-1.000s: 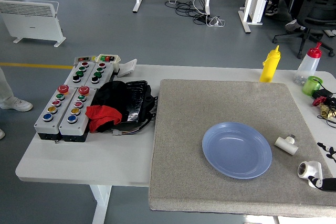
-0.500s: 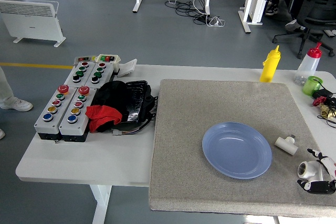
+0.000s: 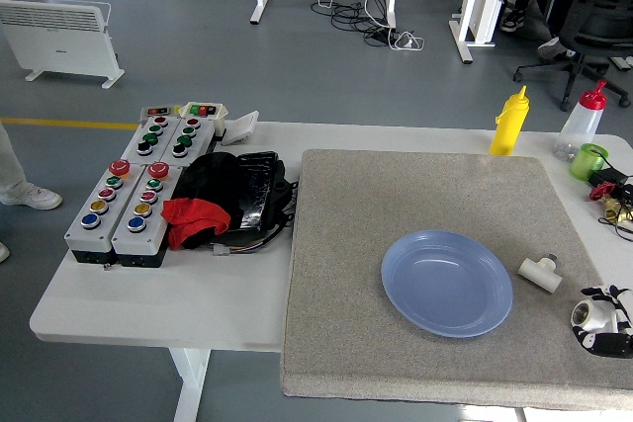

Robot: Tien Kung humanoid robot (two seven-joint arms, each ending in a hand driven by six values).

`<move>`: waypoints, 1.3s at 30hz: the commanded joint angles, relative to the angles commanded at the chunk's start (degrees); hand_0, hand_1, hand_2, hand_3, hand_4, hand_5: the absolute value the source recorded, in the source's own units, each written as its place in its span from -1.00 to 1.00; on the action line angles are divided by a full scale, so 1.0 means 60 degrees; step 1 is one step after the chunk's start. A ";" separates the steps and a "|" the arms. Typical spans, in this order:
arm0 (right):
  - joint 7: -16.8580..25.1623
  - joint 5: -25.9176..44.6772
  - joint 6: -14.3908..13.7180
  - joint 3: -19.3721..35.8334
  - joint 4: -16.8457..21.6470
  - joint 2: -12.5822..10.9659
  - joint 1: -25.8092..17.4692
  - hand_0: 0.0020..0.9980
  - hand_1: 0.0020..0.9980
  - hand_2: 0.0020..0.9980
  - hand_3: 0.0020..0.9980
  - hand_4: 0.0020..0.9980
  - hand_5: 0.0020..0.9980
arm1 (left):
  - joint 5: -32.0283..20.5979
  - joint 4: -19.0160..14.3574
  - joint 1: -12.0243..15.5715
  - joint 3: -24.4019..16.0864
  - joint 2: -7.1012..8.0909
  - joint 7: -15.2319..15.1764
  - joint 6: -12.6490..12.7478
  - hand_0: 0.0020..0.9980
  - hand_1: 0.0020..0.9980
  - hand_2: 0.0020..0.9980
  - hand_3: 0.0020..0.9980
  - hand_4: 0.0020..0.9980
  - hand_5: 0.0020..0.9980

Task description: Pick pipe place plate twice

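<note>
A blue plate [image 3: 447, 282] lies empty on the grey mat [image 3: 396, 205]. A white pipe tee fitting [image 3: 541, 273] lies on the mat just right of the plate. At the right edge my right hand [image 3: 605, 320] has its fingers curled around a second white pipe fitting [image 3: 590, 314], whose open end faces the camera, low over the mat. The left arm is out of view.
A yellow squeeze bottle [image 3: 509, 122], a clear bottle with a red cap [image 3: 580, 122] and a green cup [image 3: 588, 160] stand at the back right. Four grey button boxes [image 3: 129, 195] and a black and red cloth bundle [image 3: 223, 200] lie at the left.
My right hand came in from the right edge and closed around the lower white fitting, which has shifted slightly right and turned its open end toward the camera.
</note>
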 joint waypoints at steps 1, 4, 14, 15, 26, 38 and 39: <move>0.0030 0.0007 -0.0044 -0.0002 0.0005 -0.0002 -0.0005 0.03 0.20 0.36 0.46 0.13 -0.80 | -0.0003 0.0000 0.0000 0.0002 0.0001 0.0000 0.0000 0.45 0.37 0.38 0.47 -0.26 1.00; 0.0094 0.0039 -0.0146 -0.0002 0.0013 -0.0010 -0.0014 -0.12 0.09 0.29 0.42 0.10 -0.82 | 0.0039 -0.0002 -0.0010 -0.0020 0.0000 0.0016 -0.0002 0.45 0.37 0.38 0.47 -0.26 1.00; 0.0468 0.0302 -0.0795 0.0133 0.0233 -0.0055 -0.0065 -0.17 0.05 0.23 0.37 0.03 -0.82 | 0.0069 -0.0005 -0.0039 -0.0042 0.0006 0.0020 -0.0006 0.45 0.37 0.38 0.47 -0.26 1.00; 0.0479 0.0313 -0.0814 0.0137 0.0248 -0.0059 -0.0066 -0.18 0.04 0.21 0.32 -0.04 -0.81 | 0.0069 -0.0006 -0.0039 -0.0043 0.0005 0.0019 -0.0005 0.45 0.37 0.38 0.47 -0.26 1.00; 0.0646 0.0557 -0.1271 -0.0684 0.1087 -0.0083 0.0116 -0.18 0.03 0.20 0.30 -0.06 -0.81 | 0.0116 -0.0008 -0.0056 -0.0069 0.0007 0.0042 -0.0010 0.45 0.37 0.38 0.47 -0.26 1.00; 0.2099 0.1040 -0.1765 -0.2862 0.0476 0.0142 0.1277 -0.04 0.10 0.18 0.26 -0.13 -0.80 | 0.0050 -0.0022 -0.0020 -0.0026 0.0001 0.0036 0.0028 0.45 0.37 0.38 0.47 -0.26 1.00; 0.2240 0.1028 -0.1814 -0.3101 0.0235 0.0162 0.1461 0.38 0.32 0.30 0.28 -0.12 -0.81 | 0.0053 -0.0025 -0.0005 -0.0028 -0.0002 0.0041 0.0032 0.45 0.37 0.37 0.47 -0.26 1.00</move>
